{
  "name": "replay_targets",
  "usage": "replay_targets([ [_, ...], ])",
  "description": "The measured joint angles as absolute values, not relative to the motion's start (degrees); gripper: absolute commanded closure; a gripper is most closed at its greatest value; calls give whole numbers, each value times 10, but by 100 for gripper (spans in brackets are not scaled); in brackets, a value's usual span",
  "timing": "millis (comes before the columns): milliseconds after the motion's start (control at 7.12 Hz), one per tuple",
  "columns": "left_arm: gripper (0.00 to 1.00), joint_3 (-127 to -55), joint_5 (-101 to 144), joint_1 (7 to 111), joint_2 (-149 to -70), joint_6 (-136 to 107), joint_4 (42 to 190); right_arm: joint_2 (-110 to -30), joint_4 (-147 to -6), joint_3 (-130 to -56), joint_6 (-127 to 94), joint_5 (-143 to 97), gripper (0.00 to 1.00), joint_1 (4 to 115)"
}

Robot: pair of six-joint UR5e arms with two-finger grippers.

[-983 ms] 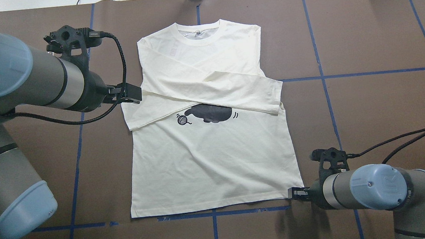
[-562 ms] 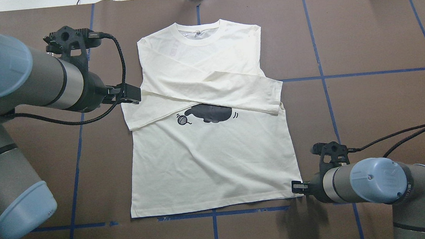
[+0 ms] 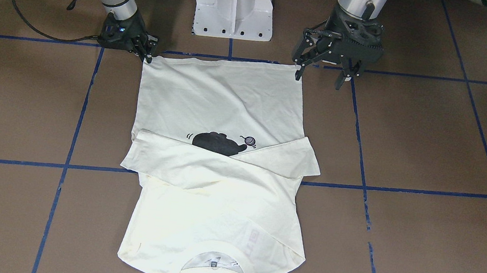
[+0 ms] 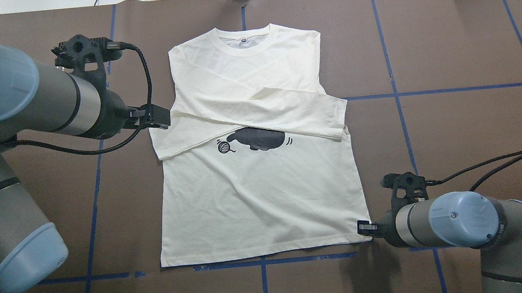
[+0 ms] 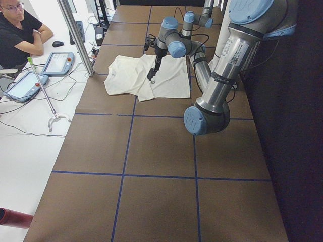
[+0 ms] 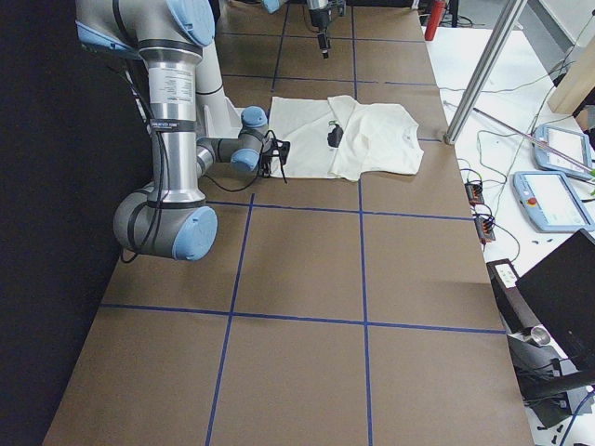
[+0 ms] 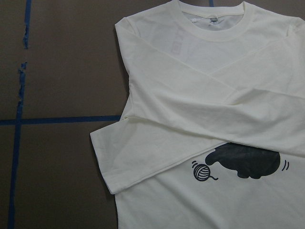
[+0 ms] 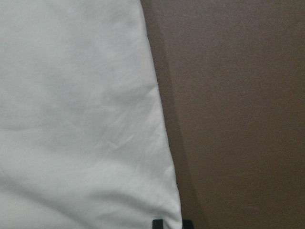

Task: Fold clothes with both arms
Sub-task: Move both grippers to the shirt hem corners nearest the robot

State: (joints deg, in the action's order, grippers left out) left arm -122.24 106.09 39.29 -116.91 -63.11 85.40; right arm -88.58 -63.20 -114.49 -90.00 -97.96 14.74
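Brown table [image 4: 446, 45], shirt [image 4: 256, 203] flat, sleeves crossed | your right hand [image 3: 148, 54] touches the hem corner, likely to lift it; I cannot tell if it is clenched | left hand [image 3: 319, 79] hangs released, high beside the shirt

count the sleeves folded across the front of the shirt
2. One sleeve runs to the shirt's edge on the robot's left. The other ends just past the edge on the robot's right. Together they cover the top of the cat print.
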Motion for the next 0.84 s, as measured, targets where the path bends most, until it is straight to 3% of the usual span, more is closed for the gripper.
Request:
replay_targets([
  [562, 0, -1218, 1072, 385, -1154, -677, 858, -885, -630, -1168, -904, -981, 100, 154],
  [843, 5, -1218, 1071, 323, -1098, -815, 919, -887, -626, -1193, -904, -997, 100, 166],
])
